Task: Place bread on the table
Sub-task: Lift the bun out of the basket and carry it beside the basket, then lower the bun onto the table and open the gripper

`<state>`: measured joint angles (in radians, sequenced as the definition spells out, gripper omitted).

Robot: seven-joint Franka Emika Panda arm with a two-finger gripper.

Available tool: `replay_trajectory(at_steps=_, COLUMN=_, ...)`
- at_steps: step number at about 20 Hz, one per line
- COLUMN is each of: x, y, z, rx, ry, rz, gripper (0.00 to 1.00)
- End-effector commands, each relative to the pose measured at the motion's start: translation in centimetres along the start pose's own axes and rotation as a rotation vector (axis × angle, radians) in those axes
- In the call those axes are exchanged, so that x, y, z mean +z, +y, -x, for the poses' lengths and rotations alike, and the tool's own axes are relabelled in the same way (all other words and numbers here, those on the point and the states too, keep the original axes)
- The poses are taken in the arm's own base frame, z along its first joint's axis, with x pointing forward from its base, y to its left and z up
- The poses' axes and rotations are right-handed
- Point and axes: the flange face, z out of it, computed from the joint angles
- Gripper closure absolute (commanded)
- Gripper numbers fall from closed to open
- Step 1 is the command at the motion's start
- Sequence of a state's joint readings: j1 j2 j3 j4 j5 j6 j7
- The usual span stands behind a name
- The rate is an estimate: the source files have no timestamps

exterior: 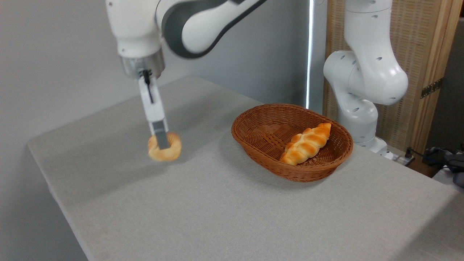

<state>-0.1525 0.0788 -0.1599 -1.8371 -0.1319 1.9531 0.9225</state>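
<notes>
We see one long finger (160, 135) of the gripper (161, 142) pointing down and a little to the right, its dark grey pad lying across the front of the bread (165, 146). The second finger is hidden behind the first, so we infer the grasp from how the bread hangs: the fingers are on either side of it, now opening, the pad near its middle, with the bun's rim showing on both sides of the pad and below it.

The bread is a small round golden bun, slightly blurred. It sits at the tip of the fingers, over the left part of the table (232, 203). Its underside hangs clear of the grey cloth; a soft shadow spreads on the cloth beneath and to the left.

Above the fingers we see a metal flange and the white arm (188, 25) sweeping up to the right.

Well to the right of the bread stands a brown wicker basket (253, 135) with a braided loaf (306, 143) lying inside it. Behind the basket rises the arm's white base.
</notes>
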Motion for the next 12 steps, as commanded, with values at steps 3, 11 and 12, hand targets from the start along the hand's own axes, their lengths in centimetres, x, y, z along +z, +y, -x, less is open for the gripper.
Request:
replay_trajectory(at_steps=3, x=2.1, y=-1.1, z=-1.4, rx=0.027, ry=-0.003, rz=-0.023, gripper=0.13)
replay_trajectory(at_steps=11, x=0.2, y=-2.3, z=-0.6, rx=0.063, ry=-0.055, rz=-0.121, gripper=0.00)
replay_trajectory(at_steps=12, x=-0.4, y=-2.5, z=-0.5, rx=0.053, ry=-0.047, rz=-0.130, gripper=0.00)
